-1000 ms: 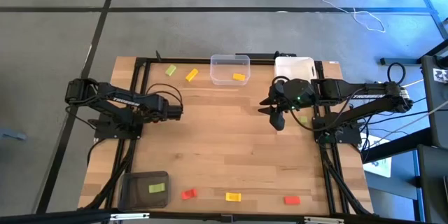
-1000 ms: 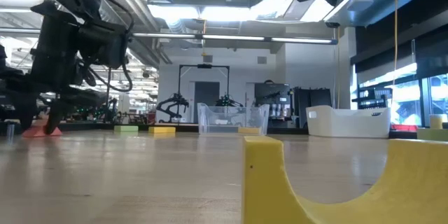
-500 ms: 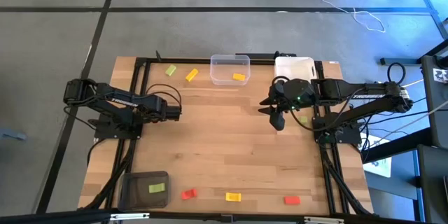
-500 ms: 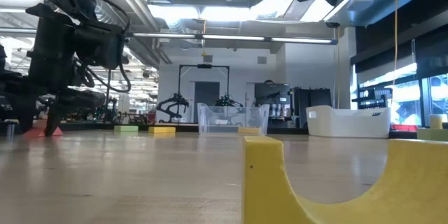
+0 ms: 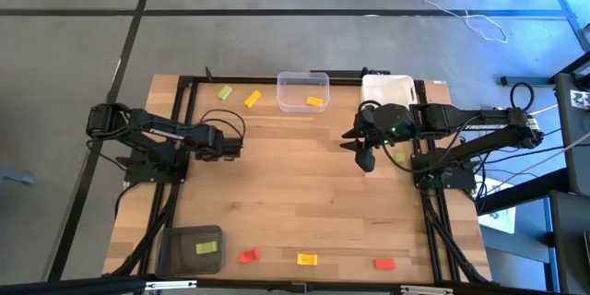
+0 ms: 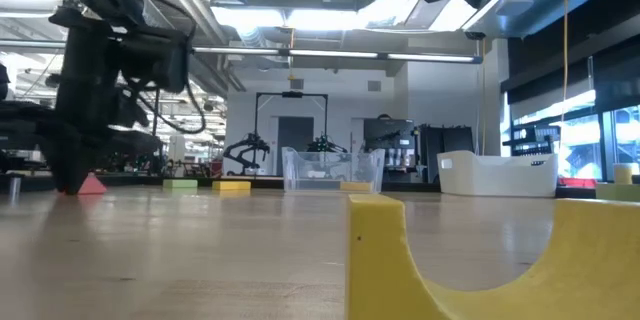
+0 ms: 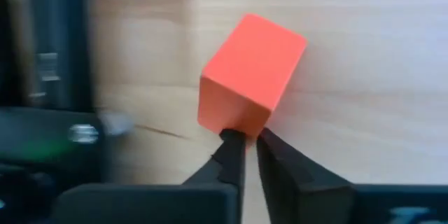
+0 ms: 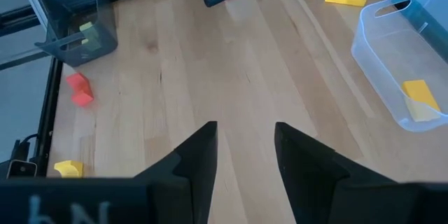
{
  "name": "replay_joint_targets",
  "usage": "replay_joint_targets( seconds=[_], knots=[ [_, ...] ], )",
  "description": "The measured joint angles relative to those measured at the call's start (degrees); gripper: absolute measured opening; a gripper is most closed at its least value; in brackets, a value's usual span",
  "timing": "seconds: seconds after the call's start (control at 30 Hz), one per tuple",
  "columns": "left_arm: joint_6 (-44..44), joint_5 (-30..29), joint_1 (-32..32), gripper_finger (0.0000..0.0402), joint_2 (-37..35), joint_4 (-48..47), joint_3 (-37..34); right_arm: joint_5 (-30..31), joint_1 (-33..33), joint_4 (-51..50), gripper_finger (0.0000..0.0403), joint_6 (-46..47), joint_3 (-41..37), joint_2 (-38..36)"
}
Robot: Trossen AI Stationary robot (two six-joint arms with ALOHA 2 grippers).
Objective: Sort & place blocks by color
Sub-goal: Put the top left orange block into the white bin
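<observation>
Left gripper (image 7: 250,143): down at the tabletop on the left side, jaws pinched almost together with only a sliver of gap; the tips sit at the lower edge of a red block (image 7: 252,73).
Grip on that block: cannot tell. The fingertips (image 7: 231,147) meet its bottom corner, yet no part of it clearly sits between them (in the low view it peeks out just beside the gripper, resting on the wood).
Right gripper (image 8: 243,147): hovering over the right middle of the table (image 5: 304,203), jaws parted, nothing between them.
Ahead of the right jaws: bare wood, then the left arm far across.
Clear bin (image 5: 302,91): off to one side of the right jaws, one yellow block (image 5: 315,101) inside.
Dark grey bin (image 5: 192,250): well away from both grippers, a green block (image 5: 208,247) in it.
White bin (image 5: 387,87): just beyond the right gripper.
Loose blocks: green (image 5: 225,93) and yellow (image 5: 252,99) beside the clear bin; red (image 5: 247,255), yellow (image 5: 307,259) and red (image 5: 384,263) along the near edge, far from either set of jaws.
</observation>
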Motion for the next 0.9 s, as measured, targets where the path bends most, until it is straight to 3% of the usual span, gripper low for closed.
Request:
replay_joint_targets(
  seconds=[0.1, 0.33, 0.47, 0.73, 0.9],
  knots=[
    [1.7, 0.0, 0.0, 0.0004, -0.1, 0.7, 1.2, 0.0, 0.0, 0.0, 0.0143, -0.2, 0.0, 0.0],
    [8.0, 4.9, -0.2, 0.0001, -0.1, 9.3, 1.3, 0.0, 0.0, 0.0, 0.0143, -0.3, 0.0, 0.0],
    [9.3, 4.8, -0.5, 0.0005, -0.2, 12.5, 2.8, 0.0, 0.0, 0.0, 0.0143, -0.2, 0.0, 0.0],
    [18.2, 2.3, 0.4, 0.0005, -0.9, 2.1, 11.1, 0.0, 0.0, 0.0, 0.0143, 0.0, 0.0, 0.0],
    [20.4, 5.5, 2.3, 0.0029, -1.0, -1.3, 14.5, 0.0, 0.0, 0.0, 0.0143, 0.0, 0.0, 0.0]
  ],
)
